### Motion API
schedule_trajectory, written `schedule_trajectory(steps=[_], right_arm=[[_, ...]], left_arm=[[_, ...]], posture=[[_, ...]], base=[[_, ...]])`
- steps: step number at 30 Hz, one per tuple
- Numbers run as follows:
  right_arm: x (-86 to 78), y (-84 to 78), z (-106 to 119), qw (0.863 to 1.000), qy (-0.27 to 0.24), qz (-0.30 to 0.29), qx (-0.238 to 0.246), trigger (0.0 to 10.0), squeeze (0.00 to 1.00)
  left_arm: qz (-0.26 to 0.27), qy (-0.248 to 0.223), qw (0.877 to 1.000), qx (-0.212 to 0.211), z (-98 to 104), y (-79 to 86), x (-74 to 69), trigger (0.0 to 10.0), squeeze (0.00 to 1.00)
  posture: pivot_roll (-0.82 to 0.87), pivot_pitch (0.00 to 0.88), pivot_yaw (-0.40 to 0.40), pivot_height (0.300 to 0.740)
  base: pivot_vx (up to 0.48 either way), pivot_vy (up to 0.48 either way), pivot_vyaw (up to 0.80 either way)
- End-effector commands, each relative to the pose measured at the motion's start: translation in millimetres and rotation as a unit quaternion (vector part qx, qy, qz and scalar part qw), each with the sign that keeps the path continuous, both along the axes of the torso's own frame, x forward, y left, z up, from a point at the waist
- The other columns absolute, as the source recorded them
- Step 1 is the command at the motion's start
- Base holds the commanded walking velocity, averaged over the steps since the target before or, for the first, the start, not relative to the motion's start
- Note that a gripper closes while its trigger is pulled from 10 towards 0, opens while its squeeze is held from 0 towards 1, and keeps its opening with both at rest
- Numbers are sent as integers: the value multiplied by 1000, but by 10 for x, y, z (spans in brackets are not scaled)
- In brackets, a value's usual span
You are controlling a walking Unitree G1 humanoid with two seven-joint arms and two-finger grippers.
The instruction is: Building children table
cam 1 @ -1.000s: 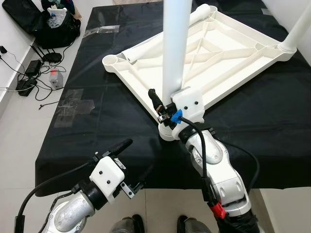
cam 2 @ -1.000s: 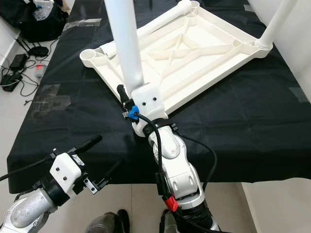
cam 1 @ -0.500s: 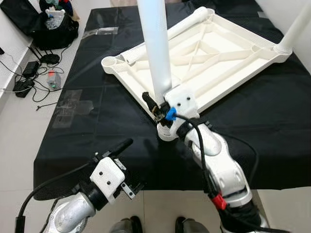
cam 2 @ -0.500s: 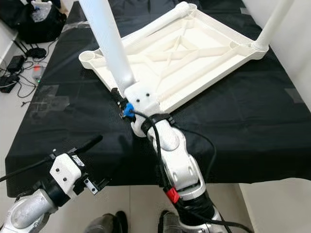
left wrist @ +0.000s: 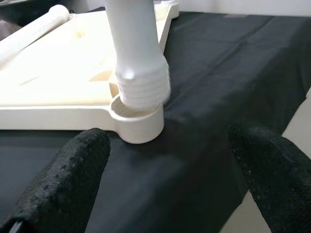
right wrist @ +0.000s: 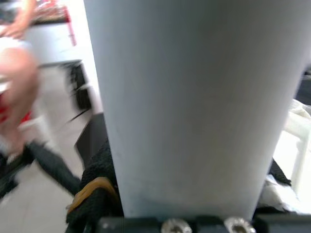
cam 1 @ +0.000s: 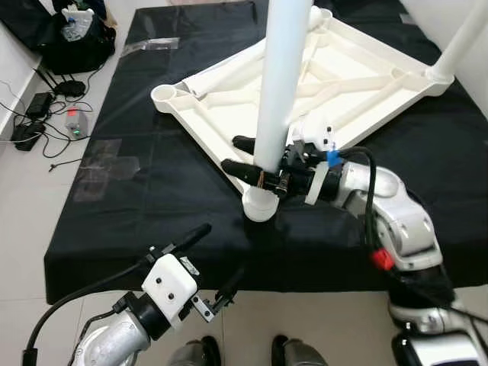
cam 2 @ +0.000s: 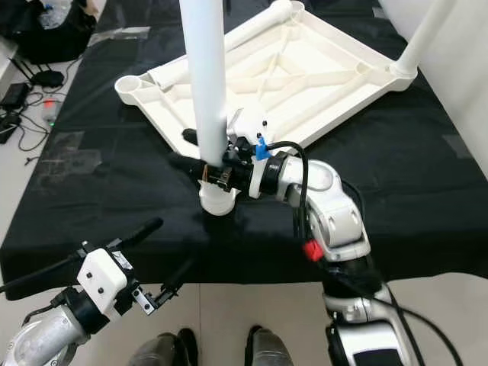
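A white plastic tabletop (cam 1: 364, 82) lies upside down on a black cloth. An upright white table leg (cam 1: 279, 84) stands in the near corner socket (cam 1: 259, 206). My right gripper (cam 1: 232, 152) is shut on the leg just above the socket, fingers pointing left. In the left wrist view the leg's threaded end (left wrist: 142, 88) sits in the socket's (left wrist: 139, 124) mouth with threads showing above the rim. My left gripper (cam 1: 219, 253) hovers open above the table's front edge, facing the socket. Another leg (cam 1: 457, 46) stands in the far right corner. A loose leg (cam 1: 221, 76) lies along the tabletop's far-left side.
The cloth-covered surface (cam 1: 137, 206) ends just ahead of my feet. On the floor to the left are a black bag (cam 1: 76, 42), cables and adapters (cam 1: 42, 122). Tape patches (cam 1: 107, 164) mark the cloth. A blurred person (right wrist: 14, 73) is behind the leg in the right wrist view.
My right arm has swung round from below to the right of the leg, wrist turned so the fingers point left. The leg, tilted half a second ago, now stands upright. The camera shifted.
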State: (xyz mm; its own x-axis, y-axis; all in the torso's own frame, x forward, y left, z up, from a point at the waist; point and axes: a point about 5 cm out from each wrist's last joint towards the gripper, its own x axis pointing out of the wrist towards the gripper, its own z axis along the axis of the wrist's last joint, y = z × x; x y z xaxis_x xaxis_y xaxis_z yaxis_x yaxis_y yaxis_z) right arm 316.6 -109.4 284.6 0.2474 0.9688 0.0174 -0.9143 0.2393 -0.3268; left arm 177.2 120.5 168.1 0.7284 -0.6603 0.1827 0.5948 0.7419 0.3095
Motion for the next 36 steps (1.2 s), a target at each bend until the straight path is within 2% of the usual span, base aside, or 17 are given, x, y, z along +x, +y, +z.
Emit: schedule_trajectory(steps=[1, 3, 8, 9, 11, 14, 21, 27, 36], right_arm=[[-9, -49, 134, 999, -29, 34, 9, 10000, 0], [19, -77, 209, 998, -37, 48, 3, 10000, 0], [125, 47, 309, 992, -57, 108, -17, 10000, 0], [138, 78, 303, 989, -50, 136, -24, 10000, 0], [138, 78, 303, 989, -50, 136, -24, 10000, 0], [146, 122, 232, 978, -12, 204, -36, 10000, 0], [177, 199, 123, 968, 10, 246, -56, 10000, 0], [206, 249, 127, 965, 0, 251, -74, 10000, 0], [305, 95, 208, 973, -11, 214, -84, 10000, 0]], left_arm=[[-12, 17, 1000, 1, -25, -16, -69, 10000, 0], [-15, 18, 1000, 0, -17, -18, -91, 10000, 0], [-19, 20, 1000, -2, 34, -15, -186, 10000, 0], [-21, 21, 1000, -2, 43, -14, -206, 10000, 0], [-21, 21, 1000, -2, 43, -14, -206, 10000, 0], [-24, 24, 999, -3, 64, -10, -250, 10000, 0], [-28, 27, 999, -4, 87, -18, -272, 10000, 0], [-29, 28, 999, -4, 101, -25, -282, 10000, 0], [-27, 26, 999, -3, 114, -27, -271, 10000, 0]], posture=[[57, 312, 13, 740], [57, 312, 13, 740], [92, 351, 21, 740], [98, 361, 24, 740], [98, 361, 24, 740], [101, 374, 25, 740], [106, 384, 20, 740], [107, 381, 15, 740], [104, 385, 18, 740]], base=[[0, 0, 0], [0, 0, 0], [0, 0, 0], [0, 0, 0], [0, 0, 0], [0, 0, 0], [0, 0, 0], [0, 0, 0], [0, 0, 0]])
